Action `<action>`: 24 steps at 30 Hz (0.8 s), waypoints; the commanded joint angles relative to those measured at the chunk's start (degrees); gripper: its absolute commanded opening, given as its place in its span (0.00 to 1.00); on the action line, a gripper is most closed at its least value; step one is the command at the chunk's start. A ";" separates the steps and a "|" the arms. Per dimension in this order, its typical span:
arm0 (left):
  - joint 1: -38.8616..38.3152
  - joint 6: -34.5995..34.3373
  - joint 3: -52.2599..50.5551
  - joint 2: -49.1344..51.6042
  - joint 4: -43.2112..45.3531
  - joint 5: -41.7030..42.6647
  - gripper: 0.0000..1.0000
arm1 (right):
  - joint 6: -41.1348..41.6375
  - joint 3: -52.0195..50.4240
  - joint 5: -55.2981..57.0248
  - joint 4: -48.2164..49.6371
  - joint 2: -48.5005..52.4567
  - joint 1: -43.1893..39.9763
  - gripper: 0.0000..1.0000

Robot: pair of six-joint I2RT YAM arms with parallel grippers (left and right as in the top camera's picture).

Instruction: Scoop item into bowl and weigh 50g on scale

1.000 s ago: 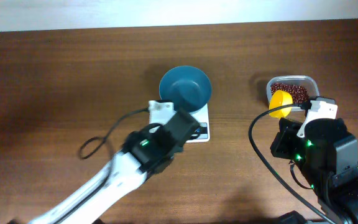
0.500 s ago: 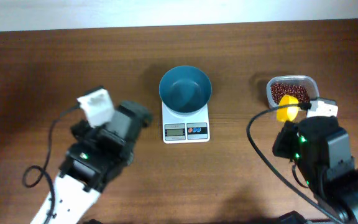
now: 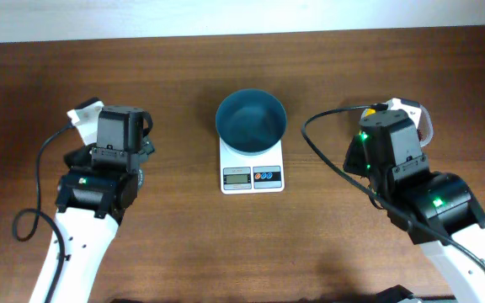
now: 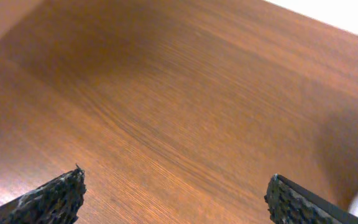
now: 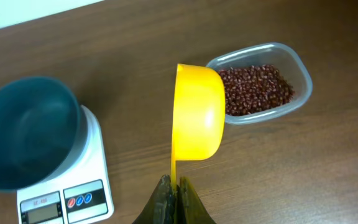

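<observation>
- right gripper (image 5: 174,186) is clamped shut on the thin handle of a yellow scoop (image 5: 197,112). The handle runs straight out from the jaws, and the cup is turned on its side with the round back facing the tub.
- can't see into the cup from here, so no idea if anything's in it.
- the beans (image 5: 257,90) are all sitting in the clear plastic tub (image 5: 304,84), just past the scoop and off to the right of the jaws in the right wrist view. The cup overlaps the tub's near-left corner in that view, but I can't tell if it's touching or just hanging above it.
- the tub's long axis runs roughly crosswise to the scoop handle.
- in the overhead view the tub is hidden under the right arm.
- teal bowl (image 3: 251,122) is parked on the white scale (image 3: 251,177) mid-table, looks empty, and sits to the left of the scoop. Can't read the display.
- left gripper (image 4: 176,196) has its jaws wide apart with nothing between them, only bare wooden table (image 3: 183,67) underneath. It's well away from the scale on the far side.
- so the right arm is clearly the nearer one. My guess is the next bit is rolling the cup mouth-down-and-forward into the beans, then swinging left to the bowl.
- risk I'd watch: spilling beans on that swing.
</observation>
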 commanded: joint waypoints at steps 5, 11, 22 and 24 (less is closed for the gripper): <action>-3.21 9.44 -0.26 -0.02 0.13 24.20 0.48 | 2.34 3.02 -1.18 0.17 -2.19 -10.93 0.04; -15.63 8.81 -0.28 3.28 0.59 25.57 0.19 | 2.03 3.06 -6.08 0.20 -2.12 -18.16 0.04; -27.15 8.87 -0.28 22.64 7.39 26.23 0.00 | -0.48 3.06 -6.25 1.09 -2.12 -19.04 0.04; -28.44 8.87 -0.28 24.48 8.70 26.21 0.00 | -0.48 3.06 -6.25 1.25 -2.12 -19.04 0.04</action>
